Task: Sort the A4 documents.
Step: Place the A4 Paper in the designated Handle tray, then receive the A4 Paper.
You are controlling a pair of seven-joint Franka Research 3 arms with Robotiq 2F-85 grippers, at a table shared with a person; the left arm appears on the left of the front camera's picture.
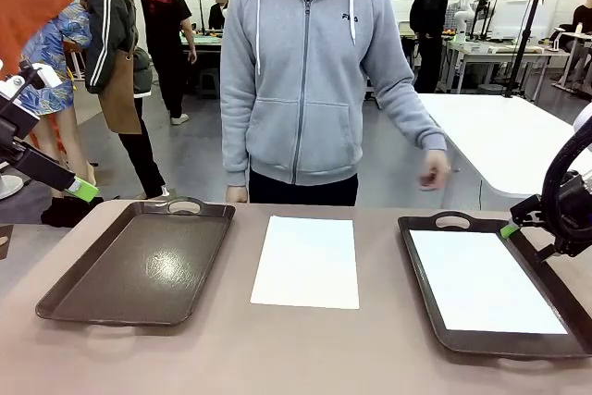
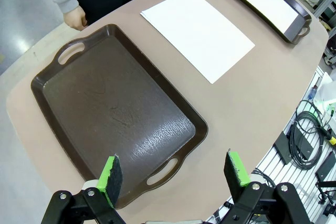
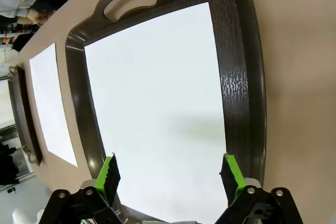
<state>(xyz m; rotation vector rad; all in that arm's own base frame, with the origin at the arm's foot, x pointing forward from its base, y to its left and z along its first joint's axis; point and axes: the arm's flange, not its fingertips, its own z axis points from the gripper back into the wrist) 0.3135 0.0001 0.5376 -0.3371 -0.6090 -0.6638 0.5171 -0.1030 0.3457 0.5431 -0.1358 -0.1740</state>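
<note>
One of the A4 documents (image 1: 307,261) lies flat on the table between two dark brown trays. Another sheet (image 1: 486,281) lies inside the right tray (image 1: 421,256). The left tray (image 1: 139,265) holds nothing. My right gripper (image 1: 511,227) hovers over the right tray's far right corner. In the right wrist view it (image 3: 170,174) is open above the sheet (image 3: 157,103) in the tray (image 3: 241,77), with nothing between its fingers. My left gripper (image 1: 81,190) hangs high at the far left. In the left wrist view it (image 2: 173,170) is open and empty above the left tray (image 2: 105,108).
A person in a grey hoodie stands at the table's far edge, one hand (image 1: 433,171) hanging beyond that edge, behind the right tray. Cables (image 2: 304,140) lie off the table's edge in the left wrist view. Bare tabletop runs along the near edge.
</note>
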